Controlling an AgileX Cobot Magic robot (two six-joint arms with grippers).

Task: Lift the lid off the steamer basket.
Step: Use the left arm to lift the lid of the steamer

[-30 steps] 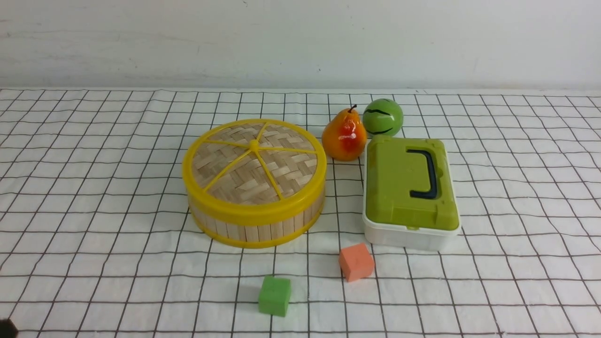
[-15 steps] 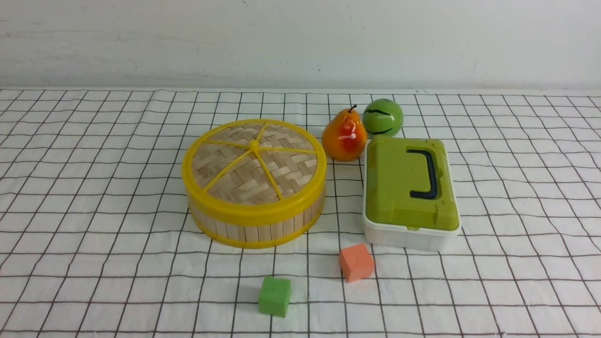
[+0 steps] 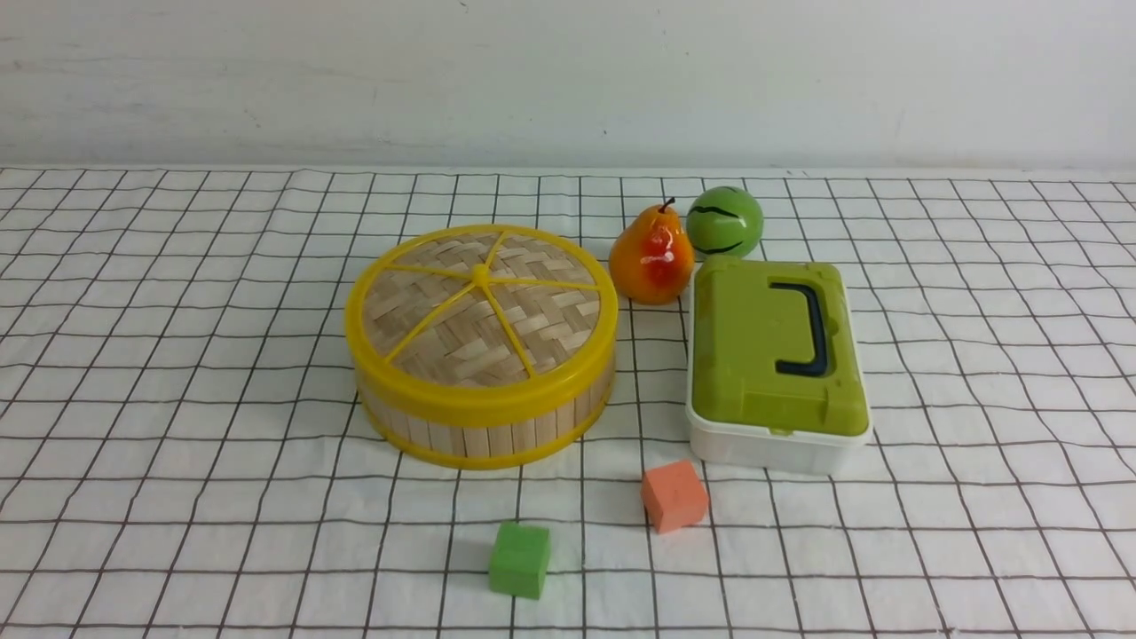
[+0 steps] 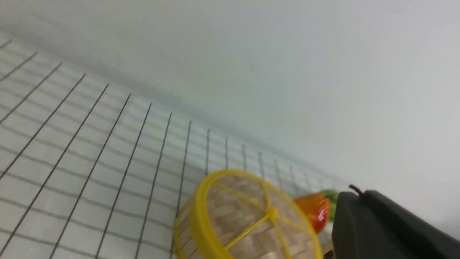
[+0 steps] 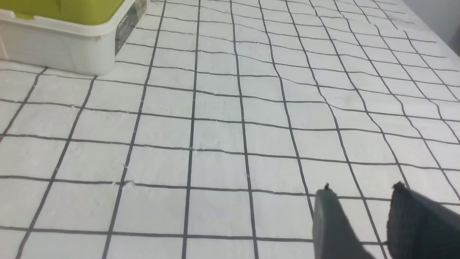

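The lid [image 3: 481, 302], woven bamboo with a yellow rim and spokes, sits closed on the steamer basket [image 3: 479, 435] at the middle of the checked cloth. Neither gripper shows in the front view. In the left wrist view the lid [image 4: 251, 219] and the basket wall [image 4: 183, 226] lie some way ahead of my left gripper [image 4: 362, 196], whose dark fingers are pressed together, shut on nothing. My right gripper [image 5: 362, 190] hovers open over bare cloth, with nothing between its fingers.
A pear [image 3: 651, 257] and a green ball [image 3: 724, 222] stand behind and to the right of the basket. A white box with a green lid [image 3: 772, 355] sits to its right. An orange cube [image 3: 674, 495] and a green cube [image 3: 519, 559] lie in front.
A dark bit of the left arm at the front view's lower left corner has gone out of view. The lid and the other things have not moved.
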